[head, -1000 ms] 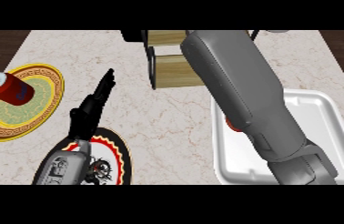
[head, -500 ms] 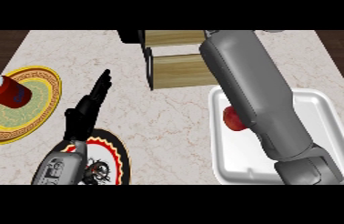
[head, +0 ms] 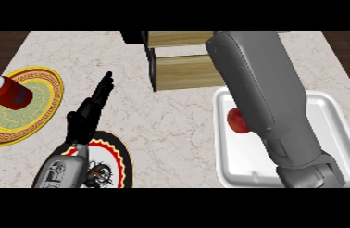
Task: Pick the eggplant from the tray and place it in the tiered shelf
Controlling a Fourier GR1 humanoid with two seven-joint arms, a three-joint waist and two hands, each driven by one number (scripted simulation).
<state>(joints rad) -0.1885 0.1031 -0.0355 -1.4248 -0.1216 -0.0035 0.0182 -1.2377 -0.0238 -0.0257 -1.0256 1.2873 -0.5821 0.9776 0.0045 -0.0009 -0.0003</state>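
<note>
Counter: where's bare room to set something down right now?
Bare marble lies between the left hand and the white tray, below the wooden shelf. The counter's left is crowded: two plates, one bearing a red can.

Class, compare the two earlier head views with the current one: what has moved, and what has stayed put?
The right forearm has swung towards the view's right and now stretches up across the white tray towards the wooden tiered shelf, uncovering more of a red thing in the tray. Its hand is out of sight. The left hand rests open as before; both plates and the tray have not shifted.
</note>
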